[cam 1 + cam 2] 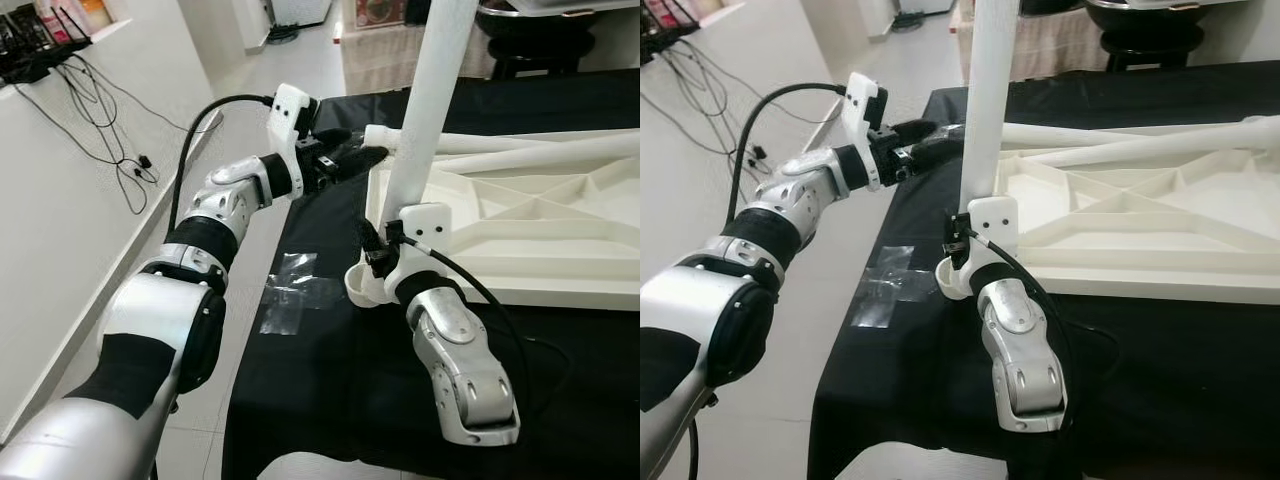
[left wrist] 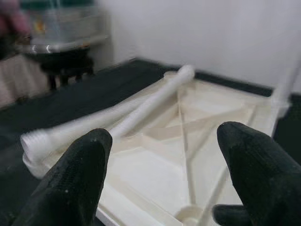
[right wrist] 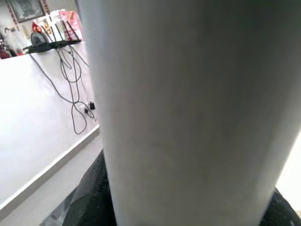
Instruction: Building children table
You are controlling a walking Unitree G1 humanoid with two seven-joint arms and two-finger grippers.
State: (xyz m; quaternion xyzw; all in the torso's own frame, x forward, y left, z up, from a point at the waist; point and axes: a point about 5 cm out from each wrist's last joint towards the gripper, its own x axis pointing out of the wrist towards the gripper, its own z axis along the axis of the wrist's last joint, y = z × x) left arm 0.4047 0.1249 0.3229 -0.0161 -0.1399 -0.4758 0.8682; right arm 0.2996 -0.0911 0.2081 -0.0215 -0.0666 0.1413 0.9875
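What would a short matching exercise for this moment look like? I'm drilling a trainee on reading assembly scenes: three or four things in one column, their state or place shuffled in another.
Things:
1. upright leg
2. loose legs
3. left gripper
4. tabletop

States or places:
A. open, beside the tabletop's far left corner
B. upside down on the black cloth, ribs showing
C. lying across the tabletop
D. upright at the near left corner socket, not yet in it, held low by the right gripper

Pairs: 1-D, 2-C, 3-A, 4-B
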